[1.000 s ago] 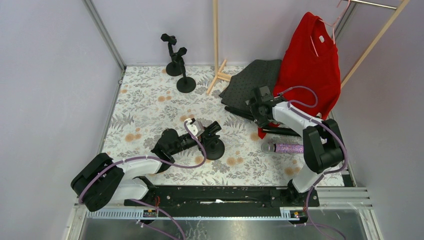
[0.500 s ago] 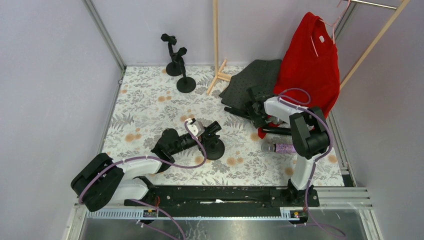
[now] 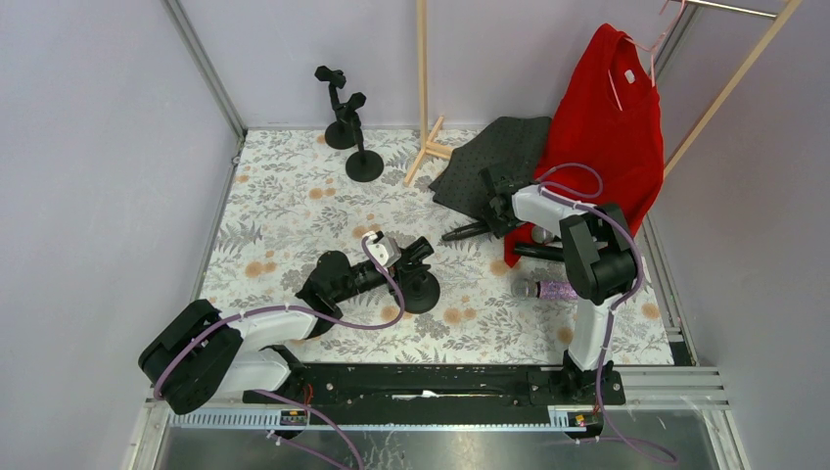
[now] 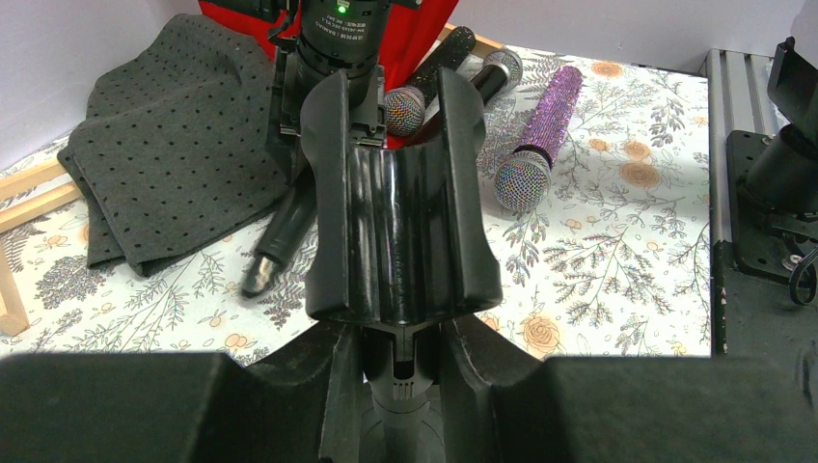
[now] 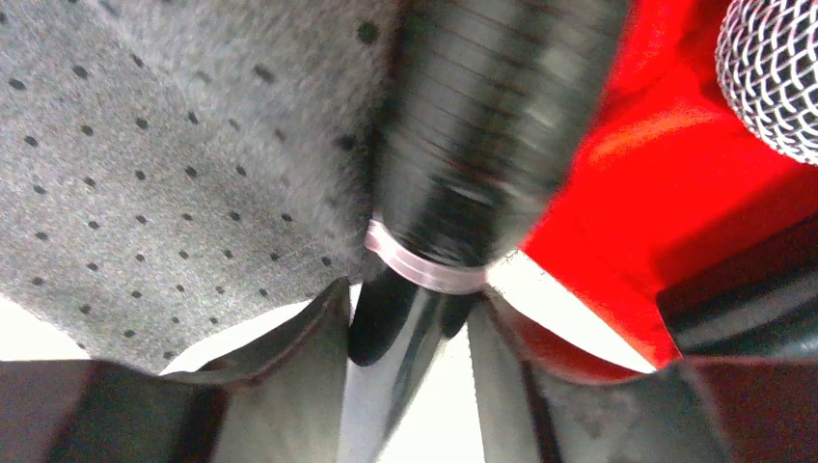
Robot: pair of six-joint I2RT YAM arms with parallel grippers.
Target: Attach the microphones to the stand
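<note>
My left gripper [image 3: 401, 264] is shut on the neck of a black stand [image 3: 421, 290] near the table's middle. In the left wrist view the stand's U-shaped clip [image 4: 400, 222] rises empty just above the gripper [image 4: 415, 376]. My right gripper [image 3: 496, 217] is at the dark cloth's edge, shut on a black microphone [image 3: 462, 232] whose tail points left. In the right wrist view that gripper [image 5: 415, 289] pinches the microphone's body [image 5: 482, 125] by a pale ring. Another black microphone [image 3: 548, 255] and the glittery purple microphone [image 3: 558, 290] lie to the right.
Two more black stands [image 3: 340, 113] [image 3: 364, 149] stand at the back left. A dotted grey cloth [image 3: 494, 152] and a red shirt [image 3: 607, 117] on a wooden rack [image 3: 423, 78] fill the back right. A second mesh head [image 5: 772, 77] lies close beside the right gripper.
The right gripper moved left and down onto the black microphone and closed on it; the microphone's tail has swung toward the front. The left gripper and stand stayed still.
</note>
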